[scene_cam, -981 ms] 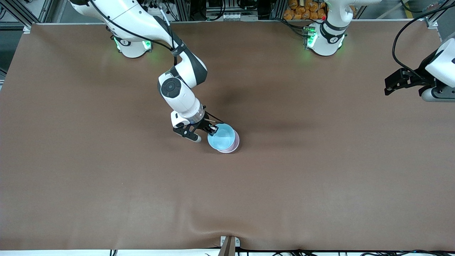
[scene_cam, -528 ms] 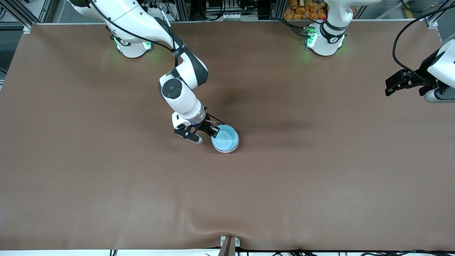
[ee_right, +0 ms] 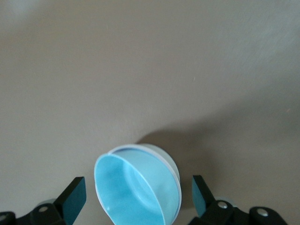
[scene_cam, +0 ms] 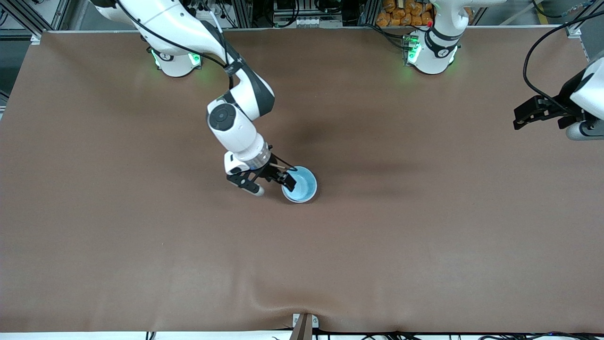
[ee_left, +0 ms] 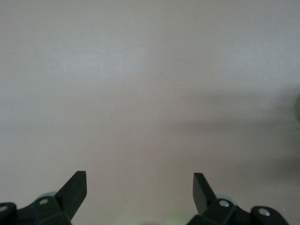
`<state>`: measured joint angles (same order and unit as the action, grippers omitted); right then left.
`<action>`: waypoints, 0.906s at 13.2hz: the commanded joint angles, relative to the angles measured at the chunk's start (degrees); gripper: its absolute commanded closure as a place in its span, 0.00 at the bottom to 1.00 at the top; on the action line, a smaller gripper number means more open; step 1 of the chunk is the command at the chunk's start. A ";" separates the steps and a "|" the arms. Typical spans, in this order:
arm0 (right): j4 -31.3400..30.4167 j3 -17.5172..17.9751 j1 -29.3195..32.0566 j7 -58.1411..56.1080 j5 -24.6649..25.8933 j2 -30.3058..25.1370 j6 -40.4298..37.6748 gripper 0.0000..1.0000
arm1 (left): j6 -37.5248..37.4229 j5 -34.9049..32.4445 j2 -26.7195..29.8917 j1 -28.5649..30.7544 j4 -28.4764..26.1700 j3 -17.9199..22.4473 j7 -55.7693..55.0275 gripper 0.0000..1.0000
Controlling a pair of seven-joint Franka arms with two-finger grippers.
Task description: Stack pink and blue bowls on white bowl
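Two pincers, one stack of bowls, brown worktop (scene_cam: pixel 141 245).
Blue bowl (scene_cam: pixel 301 185): topmost, seated in the stack near the worktop's middle; blue inside showing.
White bowl (ee_right: pixel 165 157): pale rim just outside the blue rim; pink bowl not discernible.
Right pincer (scene_cam: pixel 272 182): fingers spread, straddling the blue bowl's rim, gripping nothing.
Left pincer (scene_cam: pixel 531 109): waiting over the worktop's left-arm end, fingers spread, empty.
Writing, brands: none legible.
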<state>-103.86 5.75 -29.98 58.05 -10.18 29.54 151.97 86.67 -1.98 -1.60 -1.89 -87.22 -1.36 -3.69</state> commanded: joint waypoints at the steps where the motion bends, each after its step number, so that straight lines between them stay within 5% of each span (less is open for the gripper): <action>1: -0.99 -1.61 4.12 -2.30 1.65 -7.20 -8.94 0.00 | 0.08 0.92 0.02 0.48 0.21 0.13 0.18 0.00; 12: -1.61 -2.76 26.45 -42.91 2.45 -22.85 -36.98 0.00 | 0.08 2.94 0.02 0.48 0.21 0.13 2.71 0.00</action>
<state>-103.37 1.85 -5.40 18.33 -8.46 11.92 118.56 86.67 -0.64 -1.62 -1.61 -87.22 -1.27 -3.03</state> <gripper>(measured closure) 0.000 0.000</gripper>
